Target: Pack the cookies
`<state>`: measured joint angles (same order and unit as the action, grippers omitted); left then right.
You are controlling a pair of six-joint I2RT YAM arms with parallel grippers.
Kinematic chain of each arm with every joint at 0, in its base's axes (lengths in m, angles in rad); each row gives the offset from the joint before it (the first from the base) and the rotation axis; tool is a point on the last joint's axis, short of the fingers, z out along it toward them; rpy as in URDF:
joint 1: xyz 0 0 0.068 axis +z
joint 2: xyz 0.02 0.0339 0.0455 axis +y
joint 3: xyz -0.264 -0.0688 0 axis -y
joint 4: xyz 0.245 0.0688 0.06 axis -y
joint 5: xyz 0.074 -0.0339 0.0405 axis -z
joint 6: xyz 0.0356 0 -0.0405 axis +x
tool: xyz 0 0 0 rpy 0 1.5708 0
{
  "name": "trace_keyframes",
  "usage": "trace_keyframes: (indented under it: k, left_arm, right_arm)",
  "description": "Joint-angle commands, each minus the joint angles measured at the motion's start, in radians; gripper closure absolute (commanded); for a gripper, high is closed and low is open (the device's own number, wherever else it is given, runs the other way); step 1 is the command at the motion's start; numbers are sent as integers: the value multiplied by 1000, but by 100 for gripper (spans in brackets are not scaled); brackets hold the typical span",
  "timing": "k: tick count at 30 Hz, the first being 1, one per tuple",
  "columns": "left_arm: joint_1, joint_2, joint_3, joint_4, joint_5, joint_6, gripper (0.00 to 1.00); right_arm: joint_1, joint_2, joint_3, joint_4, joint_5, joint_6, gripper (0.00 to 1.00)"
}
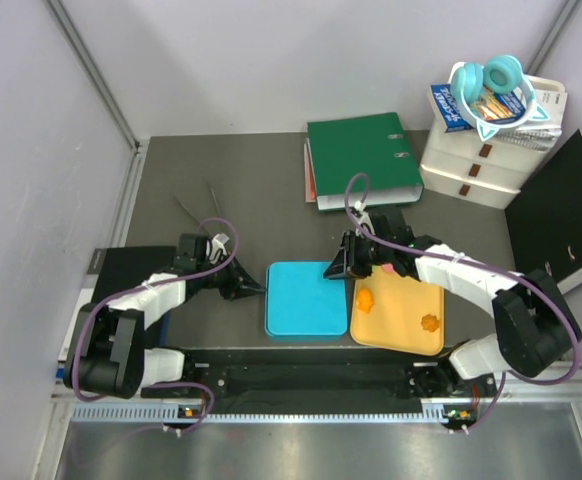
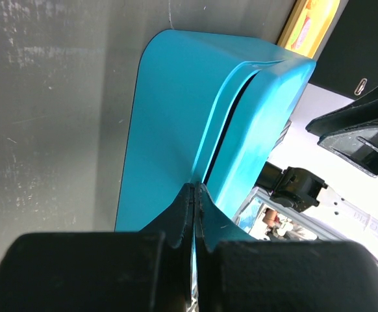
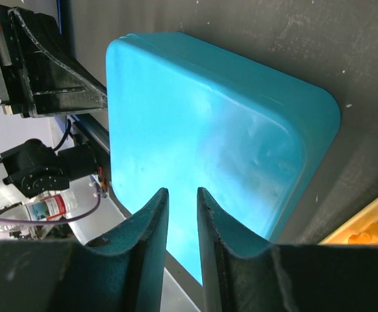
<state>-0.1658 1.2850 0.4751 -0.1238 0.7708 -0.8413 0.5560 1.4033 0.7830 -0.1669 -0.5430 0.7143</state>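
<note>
Right now the blue box [image 1: 307,298] sits on the counter [image 1: 241,200] with its lid on, and just right of it lies the yellow tray [image 1: 403,325], two orange cookies [image 1: 365,299] resting on it well apart from each other. I judge those cookies brittle and light, best pinched gently by their edges; the box lid looks like thin, smooth plastic, stiff but slippery, and its rim is the place to grip. My left gripper [image 2: 194,195] has its jaws pressed together at the box's left edge, seemingly pinching the lid's lip. My right gripper [image 3: 182,201] hangs over the box's far right corner, jaws a narrow gap apart, holding nothing.
</note>
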Motion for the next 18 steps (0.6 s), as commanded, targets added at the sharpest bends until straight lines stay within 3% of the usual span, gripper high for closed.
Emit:
trace_keyframes:
  k: [1,13,18]
  left_arm:
    - [-5,-1,23,12,-37,19,100]
    - [9,-16,80,-85,-163,44,100]
    - [9,19,85,-96,-192,44,100]
  right_arm:
    - [9,-21,33,37,-8,-13,75]
    - [-56,-227,39,-118,213,-42,79]
    - [-97,-214,7,-247,302,-79,95]
